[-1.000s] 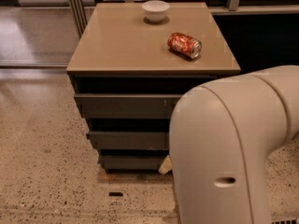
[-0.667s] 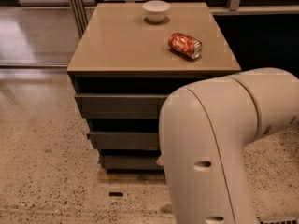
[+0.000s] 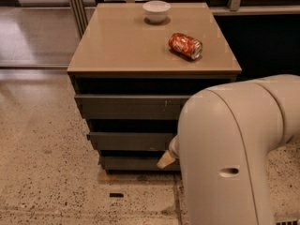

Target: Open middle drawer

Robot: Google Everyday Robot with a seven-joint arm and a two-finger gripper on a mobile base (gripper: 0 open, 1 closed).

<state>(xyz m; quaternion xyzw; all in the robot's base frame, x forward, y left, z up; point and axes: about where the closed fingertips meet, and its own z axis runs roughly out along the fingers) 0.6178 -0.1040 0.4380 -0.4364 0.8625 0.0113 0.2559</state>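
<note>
Arm (image 3: pixel 234 149) swung right — gripper (image 3: pixel 166 159) shows just under middle drawer (image 3: pixel 129 141).

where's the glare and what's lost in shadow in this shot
Camera view: soft sheen on the cabinet top; deep shadow fills the gaps above each drawer, including the middle drawer; the bright arm hides most of the end effector, low beside the bottom drawer.

Three drawers (image 3: pixel 131 141), one can (image 3: pixel 185 46), one bowl (image 3: pixel 156 10); tool (image 3: pixel 166 160) seemingly beside bottom drawer (image 3: pixel 133 163).

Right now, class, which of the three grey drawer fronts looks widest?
The top front, just under the tabletop; the middle drawer and bottom front look narrower. The gripper shows by the bottom one.
</note>
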